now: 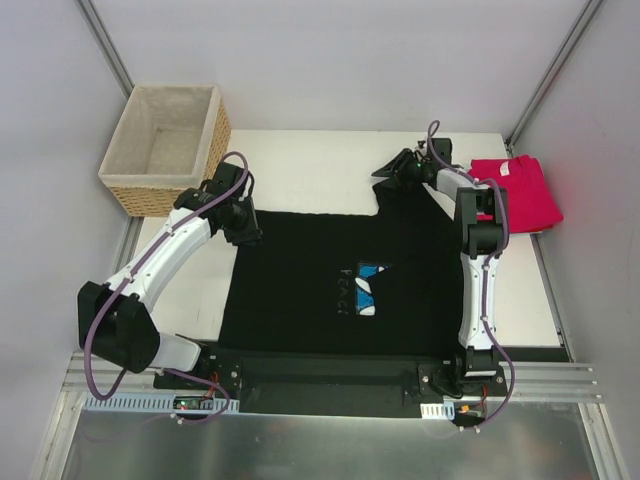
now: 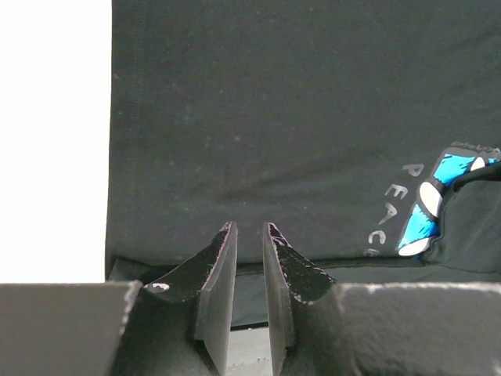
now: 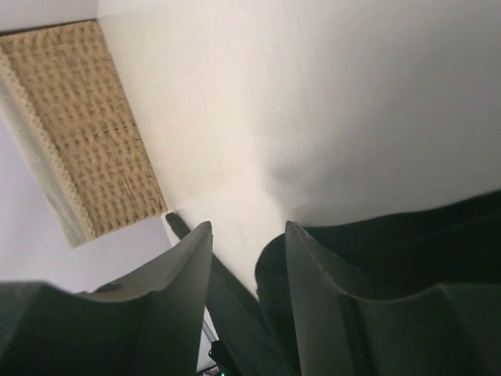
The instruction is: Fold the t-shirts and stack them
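Note:
The black t-shirt (image 1: 300, 270) lies spread across the table, its blue and white print (image 1: 372, 288) partly covered by a fold. My left gripper (image 1: 245, 228) hovers over its far left corner. In the left wrist view the jaws (image 2: 249, 227) stand narrowly open above the black cloth (image 2: 274, 117), nothing between them, with the print (image 2: 446, 196) to the right. My right gripper (image 1: 386, 172) is at the shirt's far right corner. Its jaws (image 3: 248, 225) are open, with black cloth (image 3: 423, 235) just beside the right finger. The pinkish-red t-shirt (image 1: 525, 190) lies folded at the back right.
A wicker basket (image 1: 150, 190) with pale lining stands off the table's back left corner and also shows in the right wrist view (image 3: 86, 133). White table (image 1: 310, 160) runs behind the black shirt. Grey walls close in on three sides.

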Robot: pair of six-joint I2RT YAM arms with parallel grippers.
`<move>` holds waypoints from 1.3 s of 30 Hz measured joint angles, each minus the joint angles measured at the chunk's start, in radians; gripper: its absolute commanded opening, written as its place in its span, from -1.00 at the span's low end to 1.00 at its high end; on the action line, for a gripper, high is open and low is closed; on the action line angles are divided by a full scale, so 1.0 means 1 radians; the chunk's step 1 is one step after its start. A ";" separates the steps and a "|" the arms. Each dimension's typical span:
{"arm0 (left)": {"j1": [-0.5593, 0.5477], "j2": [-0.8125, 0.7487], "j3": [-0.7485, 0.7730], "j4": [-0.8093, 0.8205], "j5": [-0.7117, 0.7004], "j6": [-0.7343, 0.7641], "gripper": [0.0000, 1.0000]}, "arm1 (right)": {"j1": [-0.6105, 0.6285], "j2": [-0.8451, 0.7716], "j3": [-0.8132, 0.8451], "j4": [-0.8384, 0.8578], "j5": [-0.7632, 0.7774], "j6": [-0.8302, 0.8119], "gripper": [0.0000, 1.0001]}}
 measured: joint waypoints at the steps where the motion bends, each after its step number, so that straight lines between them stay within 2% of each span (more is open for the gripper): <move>1: 0.000 0.006 0.000 0.001 0.000 0.000 -0.60 | 0.001 0.002 -0.007 0.026 -0.012 0.010 -0.01; 6: 0.000 0.027 0.000 0.001 0.001 -0.001 -0.61 | 0.014 -0.068 -0.088 0.150 -0.073 0.015 0.03; 16: 0.000 0.034 0.000 0.003 0.001 -0.004 -0.62 | 0.032 -0.358 -0.201 0.303 -0.207 -0.028 0.05; 20: 0.000 0.034 0.000 0.010 0.002 -0.006 -0.61 | 0.027 -0.431 -0.229 0.229 -0.180 -0.093 0.04; 23: 0.000 0.034 -0.006 0.019 0.001 -0.008 -0.63 | 0.014 -0.464 -0.257 0.078 -0.069 -0.198 -0.03; 26: 0.000 0.032 -0.032 0.043 0.000 -0.007 -0.67 | 0.004 -0.468 -0.255 -0.157 0.151 -0.317 -0.30; 31: 0.000 0.062 -0.051 0.074 -0.026 0.003 -0.80 | -0.011 -0.425 -0.179 -0.509 0.481 -0.451 -0.60; 35: 0.000 0.134 -0.036 0.118 -0.054 0.026 -1.00 | -0.020 -0.381 -0.110 -0.635 0.653 -0.516 -0.80; 39: 0.000 0.258 0.030 0.152 -0.057 0.055 -1.00 | -0.021 -0.330 -0.047 -0.703 0.766 -0.557 -0.84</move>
